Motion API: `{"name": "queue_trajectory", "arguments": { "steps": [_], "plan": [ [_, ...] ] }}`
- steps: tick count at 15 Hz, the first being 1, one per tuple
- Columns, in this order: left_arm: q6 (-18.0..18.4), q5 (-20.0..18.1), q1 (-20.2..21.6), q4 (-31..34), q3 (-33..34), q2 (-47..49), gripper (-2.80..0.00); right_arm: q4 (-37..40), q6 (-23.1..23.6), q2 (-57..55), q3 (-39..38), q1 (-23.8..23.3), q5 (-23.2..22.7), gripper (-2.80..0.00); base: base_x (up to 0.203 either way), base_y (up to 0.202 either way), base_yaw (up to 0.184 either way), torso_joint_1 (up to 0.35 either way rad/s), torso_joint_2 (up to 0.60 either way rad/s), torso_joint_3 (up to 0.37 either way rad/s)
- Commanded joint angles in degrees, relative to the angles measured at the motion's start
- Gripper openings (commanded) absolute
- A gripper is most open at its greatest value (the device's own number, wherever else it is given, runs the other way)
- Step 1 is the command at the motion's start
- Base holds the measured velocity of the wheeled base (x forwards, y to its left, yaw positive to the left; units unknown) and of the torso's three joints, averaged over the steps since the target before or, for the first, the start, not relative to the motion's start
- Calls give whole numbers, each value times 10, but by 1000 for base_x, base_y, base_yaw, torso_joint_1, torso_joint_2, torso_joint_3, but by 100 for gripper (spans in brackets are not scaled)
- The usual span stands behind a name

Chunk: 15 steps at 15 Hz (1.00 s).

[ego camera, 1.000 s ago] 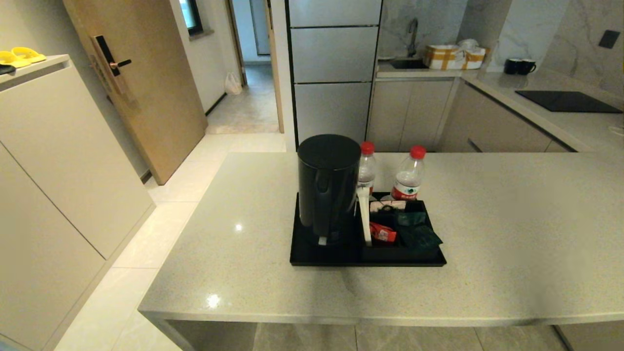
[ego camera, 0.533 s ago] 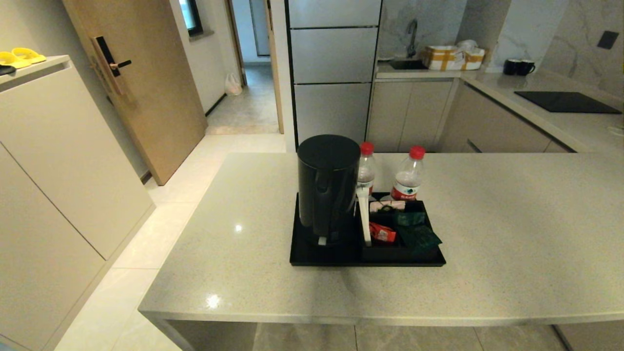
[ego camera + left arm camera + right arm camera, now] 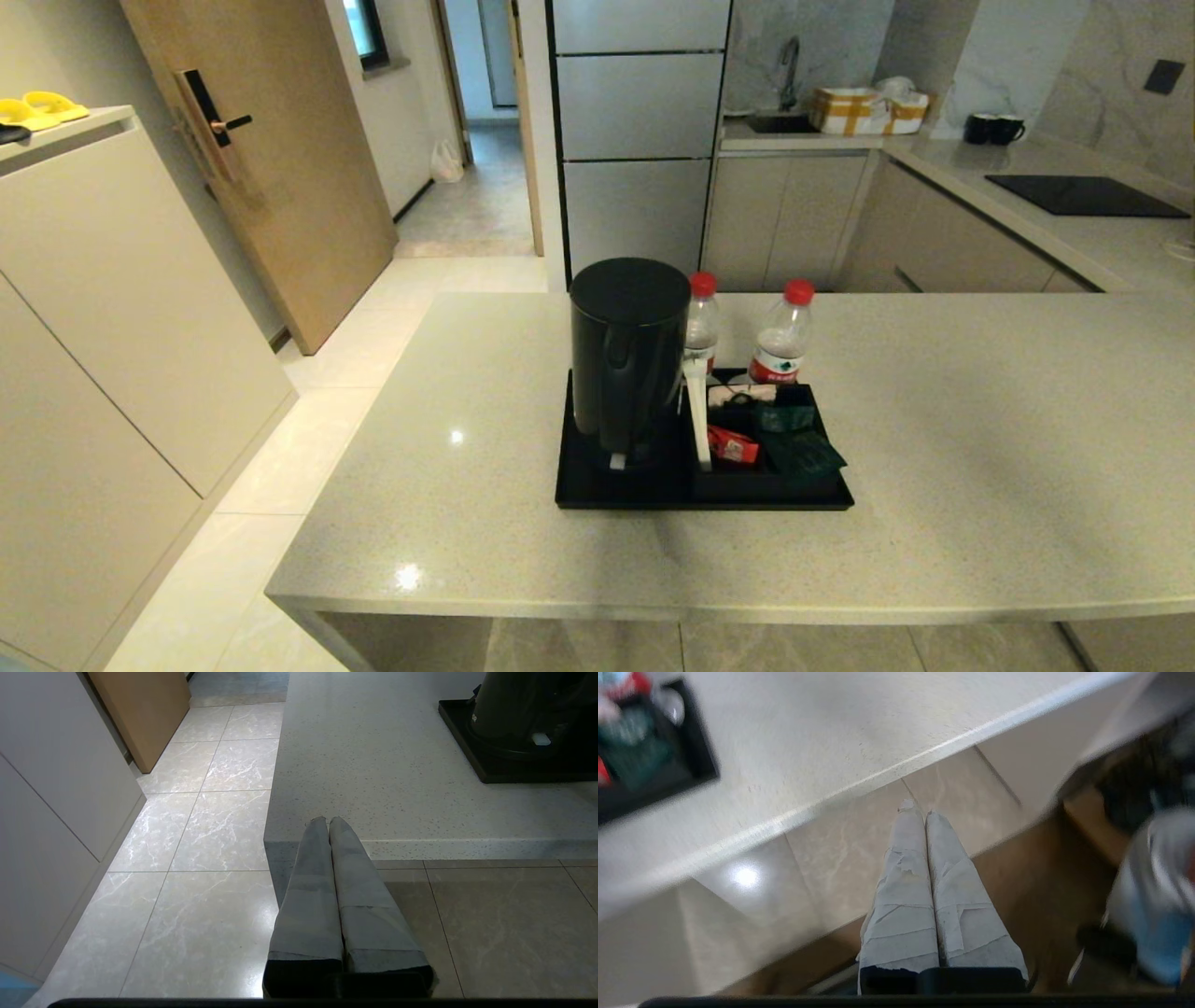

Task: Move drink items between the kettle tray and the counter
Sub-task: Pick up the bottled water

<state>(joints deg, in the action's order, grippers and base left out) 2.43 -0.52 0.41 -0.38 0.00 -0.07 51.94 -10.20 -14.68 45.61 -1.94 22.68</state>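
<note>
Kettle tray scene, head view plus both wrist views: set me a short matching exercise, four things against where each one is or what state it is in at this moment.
Things:
1. kettle
2. water bottles
3. dark green packet
4. left gripper

Places or states:
A. at the right end of the sachet box, overhanging its edge
B. shut, off the counter, near its front corner
C. upright at the tray's far edge, red caps on
D. standing on the left half of the tray

Pairs: 1-D, 2-C, 3-A, 4-B

The right gripper is also shut, beyond the counter's edge.
</note>
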Motion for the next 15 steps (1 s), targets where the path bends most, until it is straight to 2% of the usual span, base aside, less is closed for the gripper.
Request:
{"name": "queue_trajectory", "arguments": {
  "steps": [1, 4, 5, 6, 7, 8, 10, 15],
  "plan": [
    [0, 0, 0, -1, 0, 1, -280, -81, 67, 93, -117, 12, -14, -280, 0, 0, 0, 0, 0, 0],
    [0, 0, 0, -1, 0, 1, -280, -283, 166, 133, -303, 16, -48, -280, 0, 0, 0, 0, 0, 0],
    [0, 0, 0, 0, 0, 1, -280, -349, 187, 137, -356, 17, -73, -280, 0, 0, 0, 0, 0, 0],
    [0, 0, 0, 0, 0, 1, -280, -389, 203, 140, -384, 18, -107, -280, 0, 0, 0, 0, 0, 0],
    [0, 0, 0, -1, 0, 1, -280, -410, 213, 144, -395, 18, -178, -280, 0, 0, 0, 0, 0, 0],
    [0, 0, 0, 0, 0, 1, -280, -411, 208, 146, -398, 18, -217, -280, 0, 0, 0, 0, 0, 0],
    [0, 0, 0, -1, 0, 1, -280, -392, 121, 146, -405, 18, -230, -280, 0, 0, 0, 0, 0, 0],
    [0, 0, 0, 0, 0, 1, -280, -387, 116, 148, -406, 18, -227, -280, 0, 0, 0, 0, 0, 0]
  ]
}}
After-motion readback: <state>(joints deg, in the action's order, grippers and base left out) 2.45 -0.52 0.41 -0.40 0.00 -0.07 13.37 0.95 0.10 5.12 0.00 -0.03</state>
